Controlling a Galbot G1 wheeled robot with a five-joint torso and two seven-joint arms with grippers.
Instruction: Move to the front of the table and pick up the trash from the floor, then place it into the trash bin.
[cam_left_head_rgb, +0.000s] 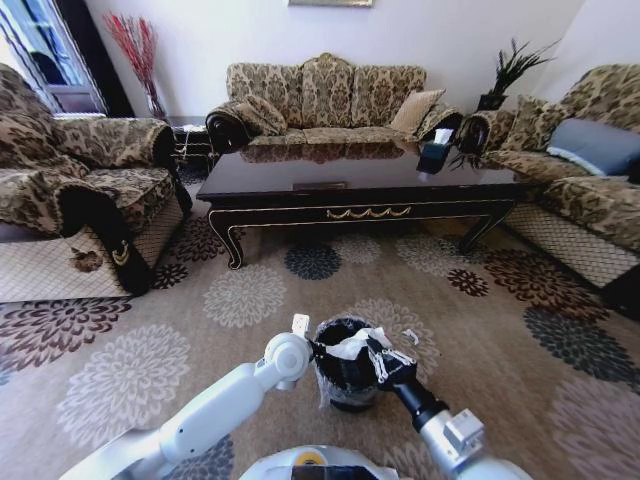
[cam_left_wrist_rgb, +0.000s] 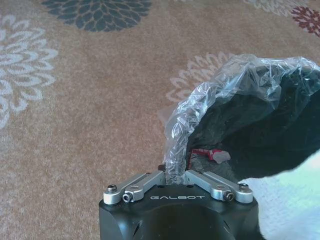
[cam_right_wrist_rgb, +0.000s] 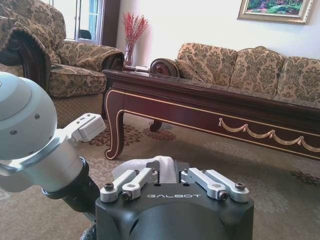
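The bin (cam_left_head_rgb: 348, 380), a small black cylinder standing upright on the floral carpet (cam_left_head_rgb: 130, 370), is seen just before the robot, well short of the table's (cam_left_head_rgb: 360, 185) front edge. A thin, crinkled clear liner (cam_left_wrist_rgb: 220, 100) is folded over its rim. The left gripper (cam_left_head_rgb: 318, 350) is set against the bin's rim on the robot's left side; in the left wrist view its fingers (cam_left_wrist_rgb: 167, 172) are drawn nearly together on the liner's rim fold. The right gripper (cam_left_head_rgb: 372, 352) is held over the bin's mouth, and crumpled white paper (cam_left_head_rgb: 352, 344) is seen bunched at its tip above the opening; in the right wrist view the same white wad (cam_right_wrist_rgb: 150, 167) lies just past the closely set fingers, though whether it is actually gripped cannot be told. Inside the dark bin a small crumpled red-and-white scrap is glimpsed. The table is long, glossy, near-black, with gold scroll trim and curved legs, its long axis running left to right.
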